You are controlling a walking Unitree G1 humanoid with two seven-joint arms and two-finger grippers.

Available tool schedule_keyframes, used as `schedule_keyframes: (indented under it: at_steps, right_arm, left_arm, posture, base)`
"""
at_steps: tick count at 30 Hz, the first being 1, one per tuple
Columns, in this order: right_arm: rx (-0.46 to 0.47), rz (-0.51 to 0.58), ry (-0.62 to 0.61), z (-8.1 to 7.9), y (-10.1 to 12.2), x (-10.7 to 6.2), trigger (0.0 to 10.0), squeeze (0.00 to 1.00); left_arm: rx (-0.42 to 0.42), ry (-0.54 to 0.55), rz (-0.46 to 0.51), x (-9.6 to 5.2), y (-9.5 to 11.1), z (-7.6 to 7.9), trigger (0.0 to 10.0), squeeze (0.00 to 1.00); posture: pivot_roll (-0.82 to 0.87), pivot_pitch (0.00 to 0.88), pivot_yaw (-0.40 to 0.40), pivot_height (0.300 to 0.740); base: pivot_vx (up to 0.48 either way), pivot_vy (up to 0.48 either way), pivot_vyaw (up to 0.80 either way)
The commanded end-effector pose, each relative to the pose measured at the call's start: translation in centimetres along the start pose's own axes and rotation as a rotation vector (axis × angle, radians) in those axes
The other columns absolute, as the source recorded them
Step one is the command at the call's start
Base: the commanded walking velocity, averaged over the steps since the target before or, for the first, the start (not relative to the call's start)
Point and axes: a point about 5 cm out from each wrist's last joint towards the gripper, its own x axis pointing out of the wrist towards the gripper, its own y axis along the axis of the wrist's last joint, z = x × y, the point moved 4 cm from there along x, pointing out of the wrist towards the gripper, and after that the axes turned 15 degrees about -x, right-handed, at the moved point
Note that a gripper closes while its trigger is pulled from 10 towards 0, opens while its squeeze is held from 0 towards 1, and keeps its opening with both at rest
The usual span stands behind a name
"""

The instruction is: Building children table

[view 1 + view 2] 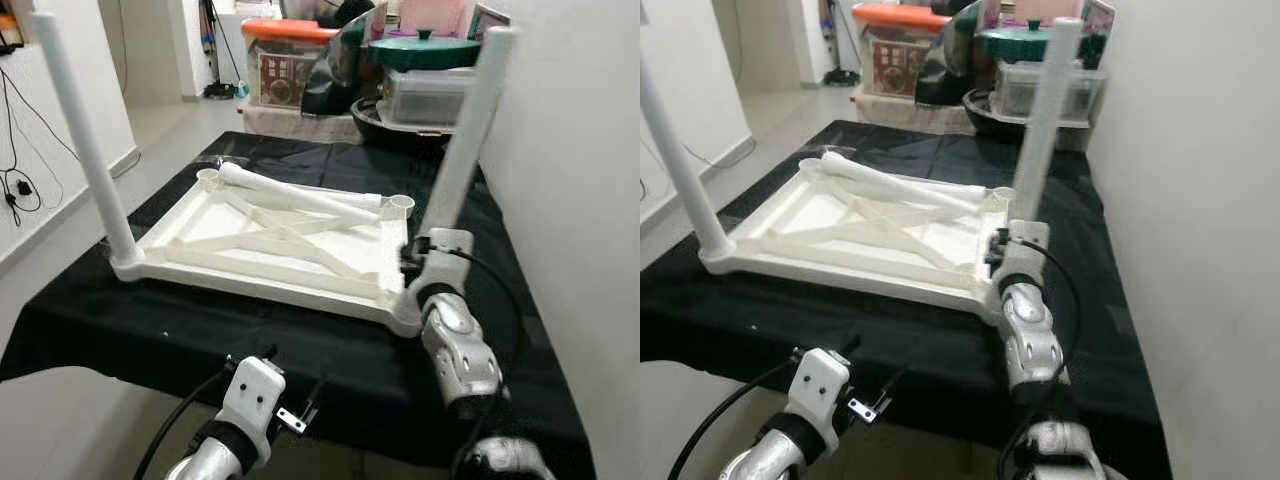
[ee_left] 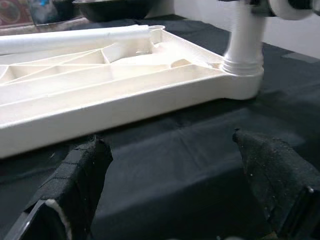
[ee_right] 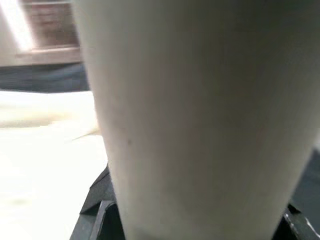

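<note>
Left pincer (image 2: 170,195) agape, low, right pincer (image 1: 418,262) clamped, raised

Tabletop (image 1: 200,225) on cloth (image 1: 300,340); legs (image 1: 80,140) upright at near corners; loose leg (image 1: 300,195) across.

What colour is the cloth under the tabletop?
Black cloth, clearest in the left eye view.

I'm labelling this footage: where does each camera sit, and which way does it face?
Left and right eye views: head, facing down at the upturned white plastic tabletop; both arms show.
Left wrist view: along the open left claw toward the tabletop's near edge.
Right wrist view: pressed against the white upright leg at the right claw.
Shared: that leg.
</note>
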Motion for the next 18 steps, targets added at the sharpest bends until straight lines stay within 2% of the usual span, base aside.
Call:
schedule_keyframes:
  at_steps: [1,2,3,4,5,6,7,10,11,12,13,14,15,16,18]
  right_arm:
    - [0.024,-0.044,-0.036,0.4,-0.5,-0.3,0.0,0.00]
    - [0.024,-0.044,-0.036,0.4,-0.5,-0.3,0.0,0.00]
    - [0.036,-0.044,-0.010,-0.5,-0.4,-0.3,0.4,0.00]
    - [0.049,-0.040,0.029,-1.4,-0.3,-0.2,10.0,0.00]
    - [0.070,-0.019,0.085,-2.5,0.0,-0.1,10.0,0.00]
    - [0.070,-0.019,0.085,-2.5,0.0,-0.1,10.0,0.00]
    - [0.083,0.002,0.116,-2.9,0.2,0.0,10.0,1.00]
    - [0.135,0.017,0.190,-3.7,0.7,0.1,10.0,1.00]
    - [0.175,0.033,0.255,-4.1,1.1,0.1,10.0,0.39]
    - [0.175,0.033,0.255,-4.1,1.1,0.1,10.0,0.39]
    - [0.198,0.080,0.501,-5.3,1.9,-0.2,10.0,0.00]
    - [0.198,0.080,0.501,-5.3,1.9,-0.2,10.0,0.00]
    - [0.150,0.135,0.704,-5.7,2.2,-1.0,10.0,0.00]
    - [0.150,0.135,0.704,-5.7,2.2,-1.0,10.0,0.00]
    - [0.055,0.170,0.986,-5.7,1.8,-2.5,10.0,0.00]
  left_arm:
    - [-0.003,-0.006,-0.009,-0.1,-0.2,0.0,10.0,0.00]
    - [-0.003,-0.006,-0.009,-0.1,-0.2,0.0,10.0,0.00]
    - [-0.003,-0.006,-0.008,-0.1,-0.2,0.1,10.0,0.00]
    - [-0.003,-0.005,-0.008,-0.1,-0.2,0.0,10.0,0.00]
    - [-0.003,-0.004,-0.008,-0.1,-0.2,0.0,10.0,0.00]
    - [-0.003,-0.004,-0.008,-0.1,-0.2,0.0,10.0,0.00]
    - [-0.004,-0.003,-0.008,-0.1,-0.2,0.0,10.0,0.00]
    - [-0.005,-0.005,-0.008,-0.1,-0.2,0.0,10.0,0.00]
    - [-0.005,-0.005,-0.009,-0.1,-0.2,0.0,10.0,0.00]
    - [-0.005,-0.005,-0.009,-0.1,-0.2,0.0,10.0,0.00]
    - [-0.005,-0.005,-0.009,0.0,-0.2,0.0,10.0,0.00]
    - [-0.005,-0.005,-0.009,0.0,-0.2,0.0,10.0,0.00]
    - [-0.005,-0.006,-0.008,0.0,-0.2,0.0,10.0,0.00]
    - [-0.005,-0.006,-0.008,0.0,-0.2,0.0,10.0,0.00]
    - [-0.005,-0.008,-0.008,0.1,-0.2,0.0,10.0,0.00]
  posture:
    - [0.12,0.000,-0.071,0.740]
    - [0.12,0.000,-0.071,0.740]
    - [0.12,0.000,-0.072,0.740]
    - [0.12,0.000,-0.072,0.740]
    - [0.12,0.000,-0.072,0.740]
    - [0.12,0.000,-0.072,0.740]
    - [0.11,0.000,-0.072,0.740]
    - [0.11,0.000,-0.070,0.740]
    - [0.11,0.000,-0.070,0.740]
    - [0.11,0.000,-0.070,0.740]
    - [0.11,0.000,-0.069,0.740]
    - [0.11,0.000,-0.069,0.740]
    - [0.11,0.000,-0.067,0.740]
    - [0.11,0.000,-0.067,0.740]
    - [0.11,0.000,-0.069,0.740]
  base:
    - [0.000,0.000,0.00]
    - [0.000,0.000,0.00]
    - [0.000,0.000,0.00]
    - [0.000,0.000,0.00]
    - [0.000,0.000,0.00]
    - [0.000,0.000,0.00]
    - [0.000,0.000,0.00]
    - [0.000,0.000,0.00]
    - [0.000,0.000,0.00]
    - [0.000,0.000,0.00]
    - [0.000,0.000,0.00]
    - [0.000,0.000,0.00]
    - [0.000,0.000,0.00]
    - [0.000,0.000,0.00]
    - [0.000,0.000,0.00]
